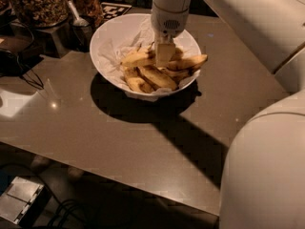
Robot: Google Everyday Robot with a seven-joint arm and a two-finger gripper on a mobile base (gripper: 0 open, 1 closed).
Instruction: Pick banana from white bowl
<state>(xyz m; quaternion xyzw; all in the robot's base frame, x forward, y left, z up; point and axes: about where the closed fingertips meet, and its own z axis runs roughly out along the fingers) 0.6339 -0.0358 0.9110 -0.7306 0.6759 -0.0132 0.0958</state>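
Observation:
The white bowl point(107, 39) stands at the back middle of the table, lined with crumpled white paper. Several yellow bananas lie piled in its right half. A long, nearly straight banana point(137, 58) lies across the pile, and its right part passes under my gripper. My gripper point(164, 56) hangs straight down from the white arm into the bowl and sits on the top of the pile, over the right part of that banana. Shorter bananas point(155, 78) lie in front of it.
Glass jars of nuts point(35, 4) and a dark cup with a spoon point(81, 25) stand at the back left. The brown table point(95, 128) has its front edge low in the picture. My white arm point(267, 166) fills the right side. Cables lie on the floor.

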